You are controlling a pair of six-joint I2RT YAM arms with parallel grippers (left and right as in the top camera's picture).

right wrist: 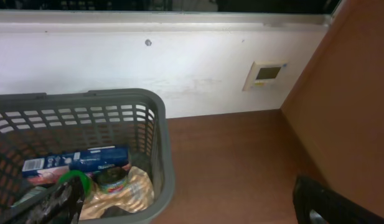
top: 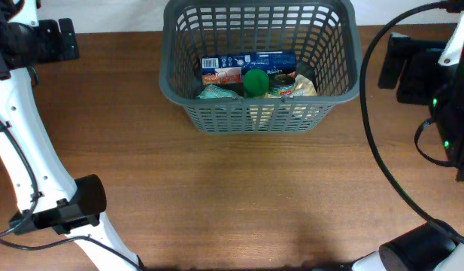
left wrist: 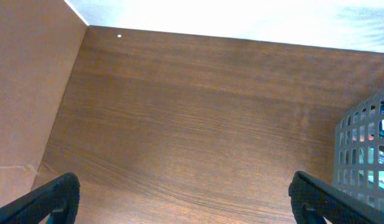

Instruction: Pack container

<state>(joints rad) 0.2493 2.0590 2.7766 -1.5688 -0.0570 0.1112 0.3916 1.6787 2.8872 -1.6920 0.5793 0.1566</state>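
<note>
The dark grey slotted basket (top: 258, 113) stands at the back middle of the wooden table. Inside it lie a blue box (top: 247, 64), a green round item (top: 256, 81), a can (top: 283, 84) and a crinkled yellowish bag (top: 305, 86). My left gripper (left wrist: 182, 196) is open and empty over bare wood, with the basket wall (left wrist: 366, 149) to its right. My right gripper (right wrist: 185, 199) is open and empty beside the basket's right rim (right wrist: 163, 155). The blue box (right wrist: 76, 160), the can (right wrist: 111, 177) and the bag (right wrist: 126, 196) also show in the right wrist view.
A white wall with a small panel (right wrist: 264, 74) runs behind the table. The left arm's white links and black joint (top: 77, 203) lie at the front left. A black cable (top: 382, 158) and the right arm's base (top: 412, 252) are at the right.
</note>
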